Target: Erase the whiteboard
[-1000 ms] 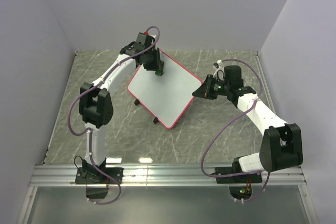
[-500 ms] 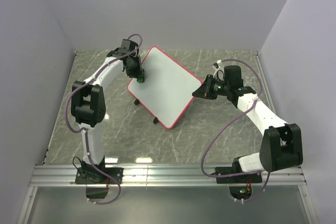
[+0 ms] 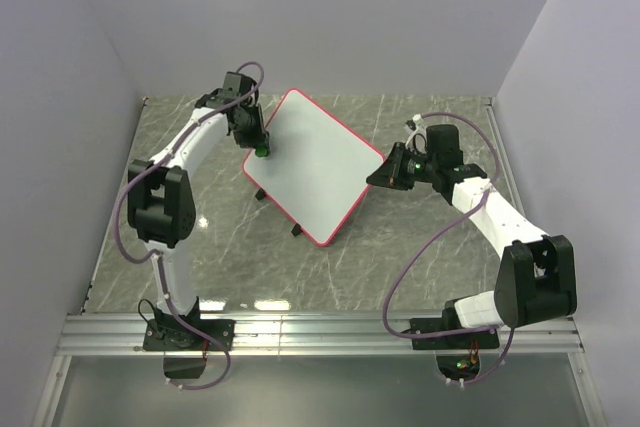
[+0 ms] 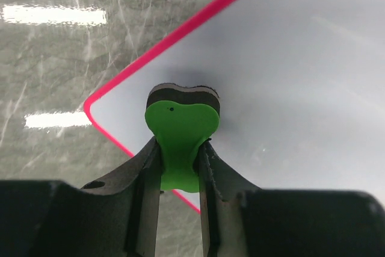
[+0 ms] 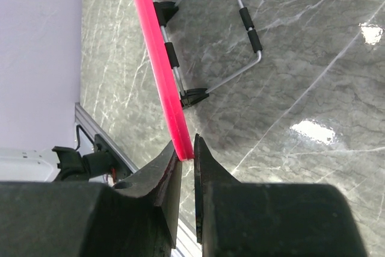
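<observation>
The whiteboard (image 3: 315,165) with its pink-red frame stands tilted on a wire stand mid-table, its white face bare of marks. My left gripper (image 3: 260,147) is shut on the green eraser (image 4: 180,130), whose dark pad presses the board (image 4: 289,76) near its left corner. My right gripper (image 3: 380,175) is shut on the board's right corner; in the right wrist view the pink frame edge (image 5: 157,52) runs down between the fingertips (image 5: 204,154).
The wire stand (image 5: 243,58) and two black clips (image 5: 195,94) show behind the board. The grey marble table (image 3: 200,237) spreads around, with purple walls left and right and a metal rail (image 3: 320,332) at the near edge.
My left gripper with the eraser has slid leftward across the board's top, from near its upper corner to its left corner. The right arm and board have not moved.
</observation>
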`<control>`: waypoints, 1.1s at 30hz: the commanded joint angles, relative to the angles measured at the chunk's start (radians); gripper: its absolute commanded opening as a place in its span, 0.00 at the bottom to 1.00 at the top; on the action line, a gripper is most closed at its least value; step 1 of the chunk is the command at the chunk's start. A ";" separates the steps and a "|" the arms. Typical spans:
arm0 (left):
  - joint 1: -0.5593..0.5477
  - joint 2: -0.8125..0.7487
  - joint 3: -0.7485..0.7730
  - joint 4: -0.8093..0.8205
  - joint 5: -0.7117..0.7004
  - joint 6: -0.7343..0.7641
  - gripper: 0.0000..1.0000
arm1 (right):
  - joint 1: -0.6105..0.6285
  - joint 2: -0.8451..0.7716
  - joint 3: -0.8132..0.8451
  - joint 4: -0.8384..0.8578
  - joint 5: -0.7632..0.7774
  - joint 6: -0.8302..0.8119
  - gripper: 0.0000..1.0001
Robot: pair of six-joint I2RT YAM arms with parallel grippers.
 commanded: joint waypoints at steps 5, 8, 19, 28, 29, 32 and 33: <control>0.038 -0.187 0.070 -0.069 -0.038 0.009 0.00 | 0.009 0.003 0.062 -0.033 0.063 -0.047 0.43; 0.064 -0.244 0.011 -0.076 -0.055 0.017 0.00 | 0.007 0.000 0.068 -0.039 0.077 -0.049 0.65; 0.171 -0.468 -0.479 0.039 -0.143 0.027 0.00 | 0.004 -0.123 0.148 -0.180 0.304 -0.081 1.00; 0.173 -0.466 -0.721 0.144 -0.162 0.001 0.38 | -0.002 -0.345 0.009 -0.187 0.387 0.014 1.00; 0.173 -0.465 -0.737 0.148 -0.170 0.000 0.64 | -0.003 -0.356 -0.011 -0.190 0.385 0.014 1.00; 0.173 -0.477 -0.757 0.148 -0.190 -0.006 0.99 | -0.002 -0.408 -0.051 -0.199 0.373 0.012 1.00; 0.173 -0.482 -0.760 0.145 -0.206 -0.011 1.00 | 0.001 -0.425 -0.060 -0.207 0.373 0.011 1.00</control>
